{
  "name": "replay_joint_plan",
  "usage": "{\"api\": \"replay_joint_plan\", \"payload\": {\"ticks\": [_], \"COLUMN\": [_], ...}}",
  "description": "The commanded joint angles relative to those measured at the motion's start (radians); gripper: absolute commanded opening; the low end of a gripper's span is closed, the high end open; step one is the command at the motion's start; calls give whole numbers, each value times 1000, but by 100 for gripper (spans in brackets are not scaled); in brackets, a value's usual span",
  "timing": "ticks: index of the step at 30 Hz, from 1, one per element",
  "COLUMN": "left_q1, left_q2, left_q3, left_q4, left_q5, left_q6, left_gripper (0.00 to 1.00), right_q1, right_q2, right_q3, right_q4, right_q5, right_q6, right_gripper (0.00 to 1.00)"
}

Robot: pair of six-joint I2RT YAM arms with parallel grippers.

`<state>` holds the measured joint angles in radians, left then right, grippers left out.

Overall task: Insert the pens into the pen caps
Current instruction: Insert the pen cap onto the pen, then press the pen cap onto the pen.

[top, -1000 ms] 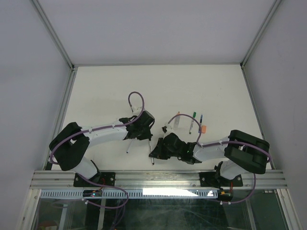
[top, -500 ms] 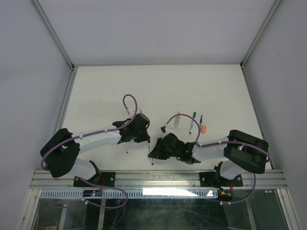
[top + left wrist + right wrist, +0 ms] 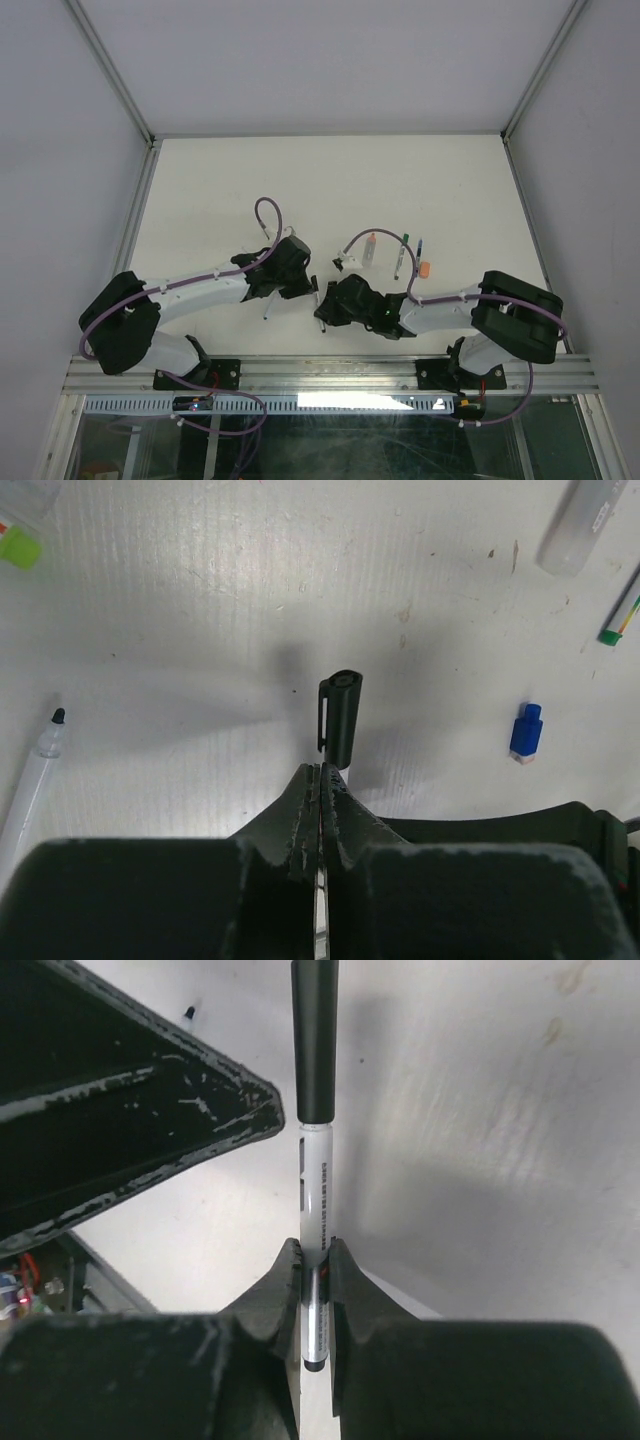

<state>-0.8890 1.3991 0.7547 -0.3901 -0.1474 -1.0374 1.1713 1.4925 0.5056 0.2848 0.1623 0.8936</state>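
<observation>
My right gripper [image 3: 314, 1252] is shut on a white-barrelled pen [image 3: 316, 1195]. A black pen cap [image 3: 314, 1040] sits on the pen's far end. In the left wrist view that black cap [image 3: 340, 715] stands just past my left gripper [image 3: 322, 770], which is shut with nothing between its fingers. From above, the left gripper [image 3: 300, 283] and right gripper [image 3: 325, 310] meet near the table's front middle. A loose blue cap [image 3: 526, 732] and a green cap [image 3: 20, 548] lie on the table. An uncapped black-tipped pen [image 3: 35, 780] lies to the left.
Further pens lie right of centre: one with an orange end [image 3: 371, 247], one with a green end [image 3: 402, 255] and one with a blue end [image 3: 418, 250]. An orange cap [image 3: 425, 269] lies beside them. White walls enclose the white table [image 3: 220, 190].
The left arm has swung its elbow left and kept its gripper nearly in place. The right gripper has edged forward to meet it.
</observation>
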Motion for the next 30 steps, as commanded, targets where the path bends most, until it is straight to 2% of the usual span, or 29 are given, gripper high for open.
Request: {"api": "replay_joint_plan", "payload": {"ticks": [1, 3, 5, 12, 16, 23, 30], "left_q1": [-2, -2, -2, -1, -1, -1, -1], "left_q2": [-58, -87, -122, -254, -300, -334, -327], "left_q3": [4, 14, 24, 61, 109, 157, 178], "left_q4": [35, 26, 17, 8, 18, 122, 169], "left_q5": [23, 12, -2, -60, -87, -34, 43], "left_q6": [-10, -9, -2, 46, 107, 195, 213], "left_gripper": [0, 0, 6, 42, 55, 66, 67], "right_q1": [-2, -2, -1, 1, 1, 1, 1], "right_q2": [-58, -68, -86, -263, -412, -557, -638], "right_q3": [31, 31, 22, -54, -79, -64, -51], "right_q4": [-40, -71, -90, -80, -65, -67, -73], "right_q5": [113, 126, 136, 105, 49, -59, -62], "right_q6": [-102, -98, -87, -102, -137, -172, -171], "right_gripper": [0, 0, 0, 0, 0, 0, 0]}}
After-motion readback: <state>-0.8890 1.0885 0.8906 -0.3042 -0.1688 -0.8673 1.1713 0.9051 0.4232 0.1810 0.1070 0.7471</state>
